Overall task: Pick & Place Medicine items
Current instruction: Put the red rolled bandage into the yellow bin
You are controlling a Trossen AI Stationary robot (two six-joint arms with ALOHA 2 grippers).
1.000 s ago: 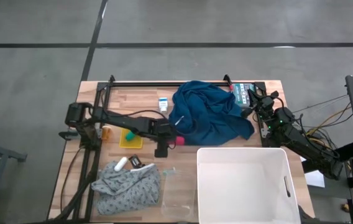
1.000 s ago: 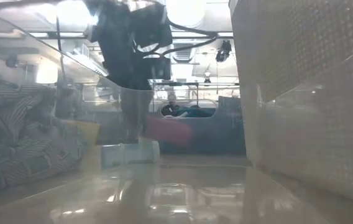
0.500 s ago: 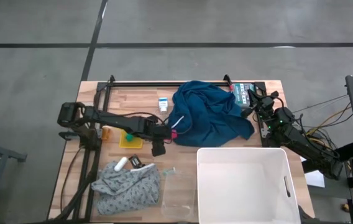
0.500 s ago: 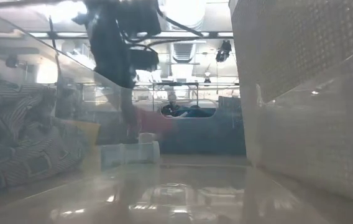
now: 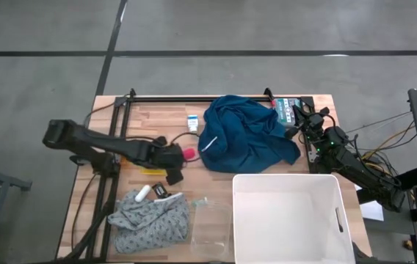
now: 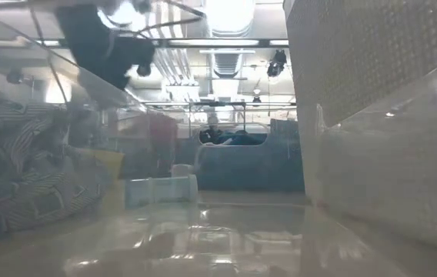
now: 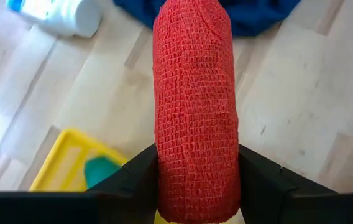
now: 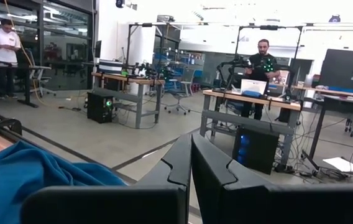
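- Left end effector [image 7: 196, 180] is gripping one red wrap roll [image 7: 195, 106] above the surface [image 5: 318, 103].
- Right end effector [image 8: 191, 165] is sitting clenched at the right edge.
- One white bottle [image 5: 193, 123] is lying beside one blue cloth [image 5: 249, 132]; one grey cloth [image 5: 153, 218], one white bin [image 5: 289, 220] nearby.

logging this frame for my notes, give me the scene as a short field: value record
left gripper: shut on red bandage roll, raised above the table left of the blue cloth
right gripper: shut, empty, waiting at the table's far right corner
white bottle: on the table, beside the blue cloth
white bin: near right
grey cloth: near left
yellow tray: under the left arm
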